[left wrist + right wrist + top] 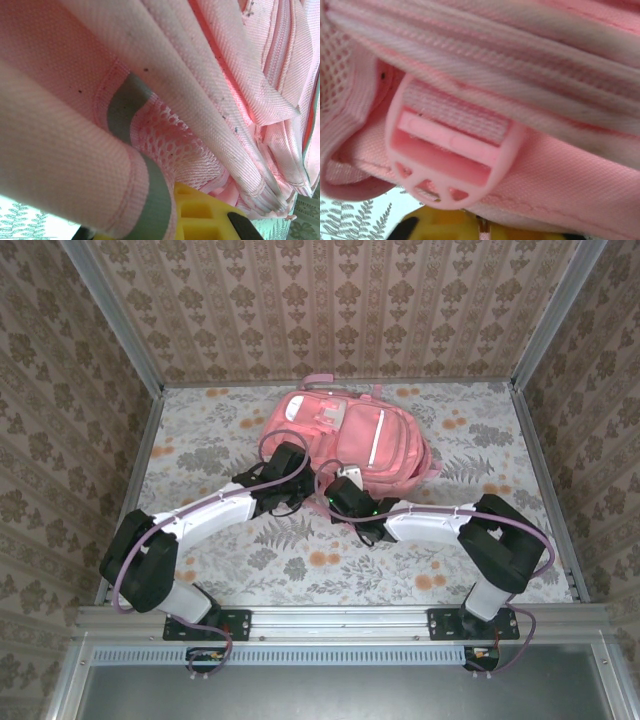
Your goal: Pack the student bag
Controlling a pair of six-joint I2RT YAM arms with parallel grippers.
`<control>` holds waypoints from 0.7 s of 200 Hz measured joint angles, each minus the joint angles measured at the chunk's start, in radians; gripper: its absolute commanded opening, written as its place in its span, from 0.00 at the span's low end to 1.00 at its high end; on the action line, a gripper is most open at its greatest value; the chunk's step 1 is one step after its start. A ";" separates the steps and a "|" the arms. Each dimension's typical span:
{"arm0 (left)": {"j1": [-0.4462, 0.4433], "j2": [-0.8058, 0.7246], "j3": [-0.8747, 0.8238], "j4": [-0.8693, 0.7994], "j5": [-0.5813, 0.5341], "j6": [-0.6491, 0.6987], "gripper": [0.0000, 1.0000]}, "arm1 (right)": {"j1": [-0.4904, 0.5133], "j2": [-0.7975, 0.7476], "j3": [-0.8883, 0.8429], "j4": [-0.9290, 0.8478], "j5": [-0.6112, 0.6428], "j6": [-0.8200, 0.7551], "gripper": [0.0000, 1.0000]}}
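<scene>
**A:** Which way does the student bag point(345, 435) lie?

**B:** Flat on the floral table point(300, 555). Its long axis runs left to right, with a long side toward the fingers, slanted slightly.

**A:** And the left gripper point(296, 456)?

**B:** Clamped on a grey-trimmed fold beside the mesh pocket point(170, 135), with fabric draped over its yellow finger point(200, 215).

**A:** The right gripper point(346, 478)?

**B:** Its fingers are together just below a pink strap buckle point(450, 150). Bag fabric is at their tips, but I cannot tell whether they pinch it.
</scene>
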 measured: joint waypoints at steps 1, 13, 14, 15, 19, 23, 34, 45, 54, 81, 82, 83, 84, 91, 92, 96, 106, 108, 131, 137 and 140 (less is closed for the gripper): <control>0.000 0.000 0.000 0.000 0.000 0.000 0.00 | 0.000 0.000 0.000 0.000 0.000 0.002 0.00; 0.000 0.000 0.000 -0.001 -0.002 0.000 0.00 | -0.001 0.000 0.000 0.001 0.003 -0.002 0.00; 0.000 0.000 0.000 -0.001 -0.002 0.000 0.00 | -0.001 0.000 0.000 0.001 0.003 -0.002 0.00; 0.000 0.000 0.000 -0.001 -0.002 0.000 0.00 | -0.001 0.000 0.000 0.001 0.004 -0.002 0.00; 0.000 0.000 0.000 -0.002 -0.002 0.000 0.00 | -0.001 0.000 0.000 0.001 0.004 -0.003 0.00; 0.000 0.000 0.000 -0.002 -0.002 0.000 0.00 | -0.001 0.000 0.000 0.001 0.004 -0.003 0.00; 0.003 0.000 0.000 -0.003 -0.002 0.000 0.00 | -0.001 0.000 0.000 0.001 0.004 -0.003 0.00; 0.006 0.000 0.000 -0.005 -0.001 0.000 0.00 | -0.001 -0.002 0.000 0.000 0.004 -0.003 0.00; 0.011 -0.002 0.000 -0.007 0.003 0.000 0.00 | -0.001 -0.008 -0.004 0.000 0.004 -0.003 0.00; 0.039 -0.034 -0.008 -0.014 0.016 0.000 0.00 | -0.001 -0.059 -0.033 0.000 0.007 -0.005 0.00; 0.041 -0.036 -0.010 -0.014 0.017 0.000 0.00 | -0.001 -0.060 -0.034 0.000 0.007 -0.005 0.00; 0.042 -0.038 -0.010 -0.014 0.018 0.000 0.00 | -0.001 -0.062 -0.034 0.000 0.007 -0.005 0.00; 0.044 -0.041 -0.011 -0.015 0.018 0.001 0.00 | -0.001 -0.065 -0.036 -0.001 0.007 -0.006 0.00; 0.055 -0.056 -0.018 -0.018 0.020 0.001 0.00 | -0.001 -0.079 -0.045 -0.001 0.008 -0.007 0.00; 0.056 -0.058 -0.018 -0.019 0.021 0.001 0.00 | -0.002 -0.082 -0.047 0.000 0.008 -0.007 0.00; 0.064 -0.068 -0.024 -0.020 0.023 0.001 0.00 | -0.002 -0.089 -0.051 0.000 0.008 -0.008 0.00; 0.082 -0.090 -0.037 -0.024 0.029 0.001 0.00 | -0.004 -0.110 -0.069 0.000 0.008 -0.011 0.00; 0.085 -0.095 -0.040 -0.025 0.032 0.001 0.00 | -0.005 -0.112 -0.071 0.000 0.007 -0.012 0.00; 0.123 -0.143 -0.077 -0.033 0.056 0.005 0.00 | -0.012 -0.153 -0.108 -0.002 0.001 -0.020 0.00; 0.135 -0.155 -0.088 -0.042 0.060 0.008 0.00 | -0.018 -0.165 -0.119 -0.007 0.000 -0.021 0.00; 0.143 -0.161 -0.092 -0.045 0.062 0.010 0.00 | -0.023 -0.171 -0.125 -0.010 0.000 -0.022 0.00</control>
